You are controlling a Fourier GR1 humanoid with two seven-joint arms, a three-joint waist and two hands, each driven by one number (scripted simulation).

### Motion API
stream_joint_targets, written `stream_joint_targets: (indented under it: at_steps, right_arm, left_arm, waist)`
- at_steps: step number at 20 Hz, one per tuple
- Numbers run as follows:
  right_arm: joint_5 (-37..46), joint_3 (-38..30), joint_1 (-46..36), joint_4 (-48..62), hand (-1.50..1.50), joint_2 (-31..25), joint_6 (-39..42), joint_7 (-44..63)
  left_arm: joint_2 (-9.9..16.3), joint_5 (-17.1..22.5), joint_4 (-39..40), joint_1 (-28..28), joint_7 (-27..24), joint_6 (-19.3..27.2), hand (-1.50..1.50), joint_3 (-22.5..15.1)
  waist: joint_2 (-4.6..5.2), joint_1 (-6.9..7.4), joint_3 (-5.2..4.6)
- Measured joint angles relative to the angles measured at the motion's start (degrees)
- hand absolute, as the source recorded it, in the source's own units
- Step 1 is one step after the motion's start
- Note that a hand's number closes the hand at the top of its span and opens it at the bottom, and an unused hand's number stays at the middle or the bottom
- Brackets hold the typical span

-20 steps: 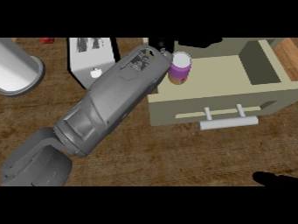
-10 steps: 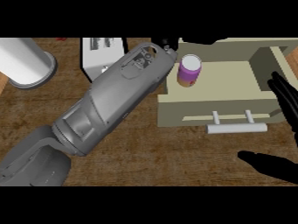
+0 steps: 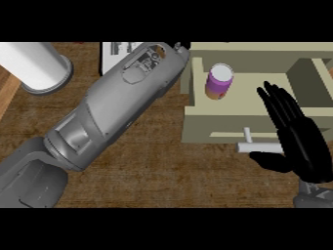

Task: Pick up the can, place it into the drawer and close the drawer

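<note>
The can [image 3: 219, 83], purple with a white top, stands upright inside the open beige drawer [image 3: 197, 122], near its left wall. No hand touches it. My right hand [image 3: 297, 139] is open with straight fingers. It lies over the right part of the drawer's front, next to the white handle [image 3: 257, 146]. My left forearm [image 3: 118, 112] runs from the lower left up to the drawer's left corner. Its hand is cut off at the view's top edge.
A large white cylinder [image 3: 35, 66] stands at the upper left on the wooden counter [image 3: 169, 171]. A white and grey object [image 3: 117, 51] lies partly hidden behind my left forearm at the top.
The left hand, which was curled at the can, has left it standing in the drawer. The right hand has come up from the lower right edge to the drawer's front.
</note>
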Motion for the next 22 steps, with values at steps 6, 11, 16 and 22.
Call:
stream_joint_targets:
  at_steps: [6, 11, 16, 22]
  right_arm:
    - [3.6, -1.5, -5.8, 12.7, -1.5, 2.9, -8.2, -1.4]
    - [4.9, -3.9, -11.4, 21.8, -1.5, 2.9, -12.7, -3.3]
    - [8.3, -5.8, -16.8, 30.9, -1.5, 2.5, -17.7, -4.0]
    - [11.8, -8.3, -23.8, 41.9, -1.5, 2.5, -24.8, -4.0]
  left_arm:
    - [5.1, -2.2, -7.4, 3.7, 4.6, -0.6, -1.5, -0.7]
    - [9.8, -3.7, -14.5, 7.0, 8.7, -0.6, -1.5, -1.4]
    - [14.2, -4.6, -20.3, 9.6, 12.0, -1.6, -1.5, -1.8]
    - [17.6, -5.6, -26.2, 13.2, 14.8, -1.7, -1.5, -2.3]
  waist:
    - [-0.47, 0.82, -0.35]
    - [-1.06, 1.53, -0.95]
    - [-1.17, 2.32, -1.18]
    - [-1.02, 2.81, -1.26]
